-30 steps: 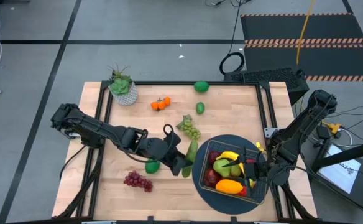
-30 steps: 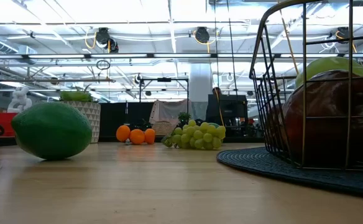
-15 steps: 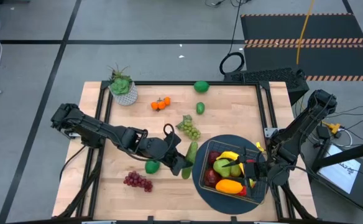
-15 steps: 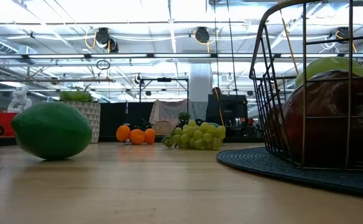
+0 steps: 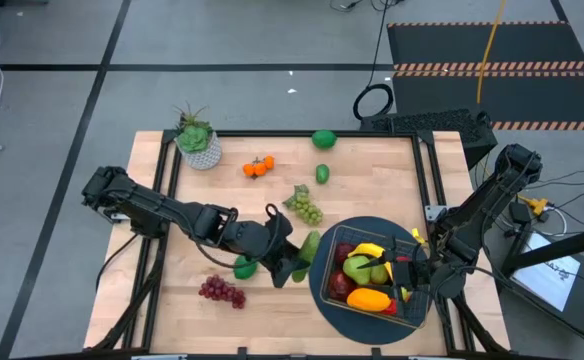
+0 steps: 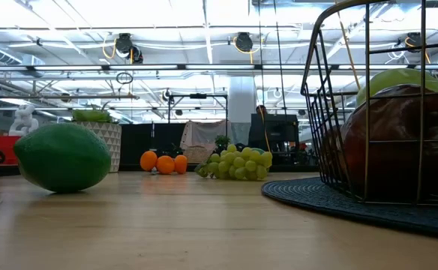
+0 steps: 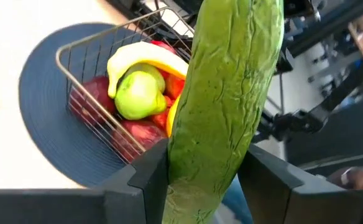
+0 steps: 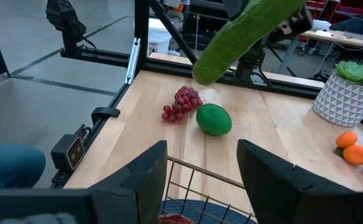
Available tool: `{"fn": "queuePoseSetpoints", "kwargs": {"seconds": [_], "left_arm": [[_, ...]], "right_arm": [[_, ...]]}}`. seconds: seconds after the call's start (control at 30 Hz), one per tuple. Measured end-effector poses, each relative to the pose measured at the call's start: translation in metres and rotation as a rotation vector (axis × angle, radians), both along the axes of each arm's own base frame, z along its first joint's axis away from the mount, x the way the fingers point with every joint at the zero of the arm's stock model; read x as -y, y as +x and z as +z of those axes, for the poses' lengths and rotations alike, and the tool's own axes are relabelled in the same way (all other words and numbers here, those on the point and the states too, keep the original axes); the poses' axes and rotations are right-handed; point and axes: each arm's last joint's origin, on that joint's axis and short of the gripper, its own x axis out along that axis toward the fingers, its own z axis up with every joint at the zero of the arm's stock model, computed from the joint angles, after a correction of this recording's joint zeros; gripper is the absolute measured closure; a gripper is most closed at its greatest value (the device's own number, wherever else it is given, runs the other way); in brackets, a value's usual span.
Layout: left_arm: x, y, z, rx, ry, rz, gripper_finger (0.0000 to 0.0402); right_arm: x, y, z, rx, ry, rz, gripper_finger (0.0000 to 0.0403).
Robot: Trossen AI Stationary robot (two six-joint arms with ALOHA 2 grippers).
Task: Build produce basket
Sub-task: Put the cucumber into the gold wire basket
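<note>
The cucumber (image 5: 310,246) is long and green, and my left gripper (image 5: 294,266), just left of the basket, is shut on it. In the left wrist view the cucumber (image 7: 228,93) fills the middle, with the wire basket (image 7: 101,59) beyond it. The basket (image 5: 372,280) stands on the round dark blue mat (image 5: 337,300) and holds a banana, a pear, red apples and an orange fruit. My right gripper (image 5: 412,272) is open at the basket's right side. Its own view shows the cucumber (image 8: 243,37) in the air above the table. My left gripper pinches the cucumber between its two fingers (image 7: 147,177), on the lower part of its length (image 7: 206,165), with the fingers lying across it. The cucumber is lifted clear of the table and tilted, its long free end (image 8: 200,71) pointing up, away from the wood.
On the wood lie purple grapes (image 5: 222,291), a lime (image 5: 242,267) beside my left gripper, green grapes (image 5: 305,207), small oranges (image 5: 258,167) and two more green fruits (image 5: 323,173) (image 5: 323,139). A potted plant (image 5: 197,140) stands at the far left corner.
My left gripper has tipped the cucumber: from above it now looks shorter than a second ago, standing steeper beside the basket. The right arm has kept still.
</note>
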Motion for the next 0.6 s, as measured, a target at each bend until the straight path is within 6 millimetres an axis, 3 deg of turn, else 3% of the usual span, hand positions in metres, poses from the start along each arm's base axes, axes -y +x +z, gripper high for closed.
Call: {"fn": "queuePoseSetpoints", "kwargs": {"seconds": [0.6], "left_arm": [[0.0006,0.0024,0.0051,0.174,0.667,-0.329,0.0231]], "right_arm": [[0.0000,0.0000,0.0000,0.000,0.000,0.000,0.0216]]}}
